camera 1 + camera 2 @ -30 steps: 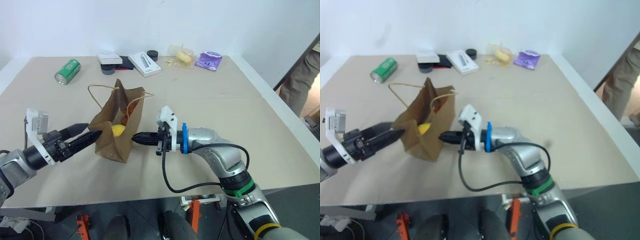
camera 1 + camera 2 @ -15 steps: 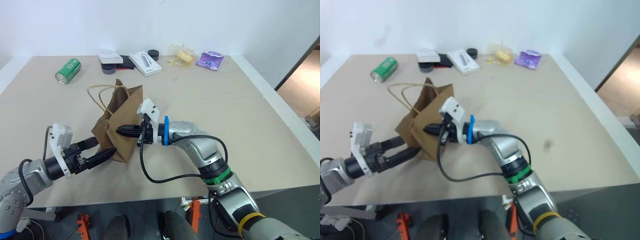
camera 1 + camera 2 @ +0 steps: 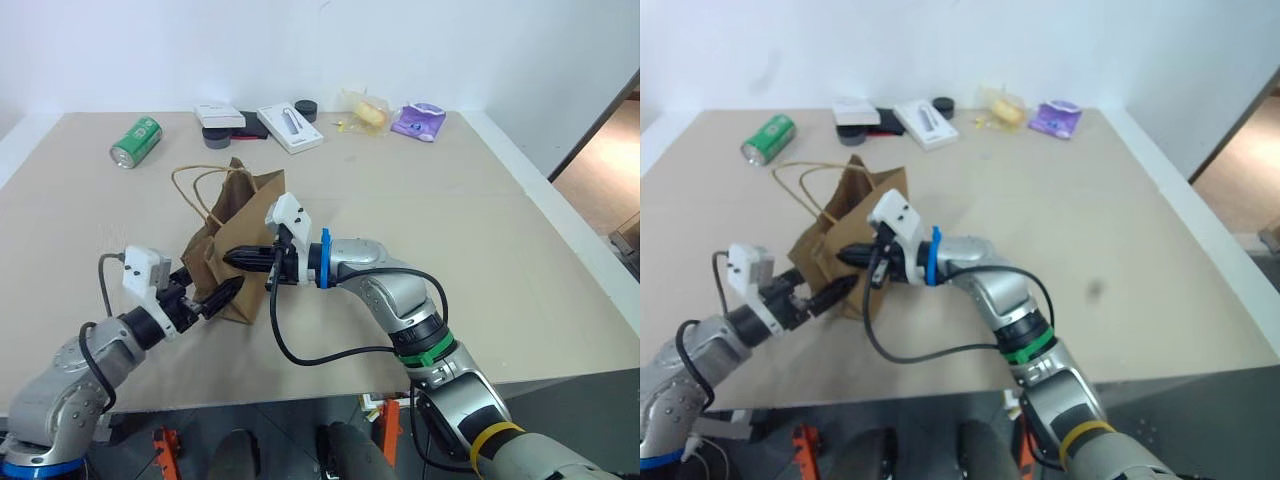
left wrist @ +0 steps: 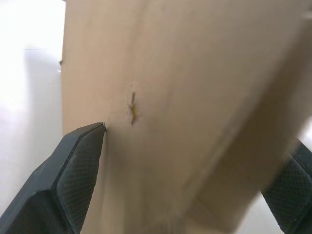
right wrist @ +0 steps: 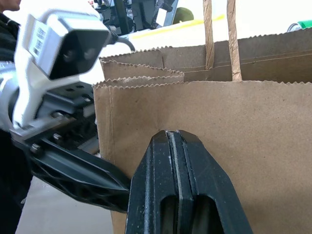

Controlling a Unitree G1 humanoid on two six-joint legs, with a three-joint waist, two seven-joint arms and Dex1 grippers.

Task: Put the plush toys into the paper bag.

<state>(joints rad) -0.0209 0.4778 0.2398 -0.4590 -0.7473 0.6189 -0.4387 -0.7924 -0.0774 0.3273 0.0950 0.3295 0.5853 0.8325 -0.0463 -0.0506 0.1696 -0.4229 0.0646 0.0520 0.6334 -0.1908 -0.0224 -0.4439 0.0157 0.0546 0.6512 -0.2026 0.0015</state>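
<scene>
The brown paper bag (image 3: 238, 228) stands on the table with its loop handles up and its mouth pressed nearly flat. The plush toys are hidden from view. My right gripper (image 3: 234, 258) is shut, and its joined fingertips (image 5: 173, 142) press against the bag's broad side. My left gripper (image 3: 215, 290) is open at the bag's near lower corner. In the left wrist view the bag's brown paper (image 4: 185, 87) fills the gap between the two spread fingers (image 4: 78, 161), and one tip touches the bag's edge.
Along the table's far edge lie a green can (image 3: 135, 142), two white boxes (image 3: 220, 116) (image 3: 290, 128), a black round object (image 3: 305, 108), a clear packet with yellow contents (image 3: 365, 112) and a purple packet (image 3: 418, 121). The table's right half is bare but for the two packets.
My right gripper pushed left into the bag's side, flattening its mouth; the yellow shape seen inside is now hidden. My left gripper dropped and moved right to the bag's near corner.
</scene>
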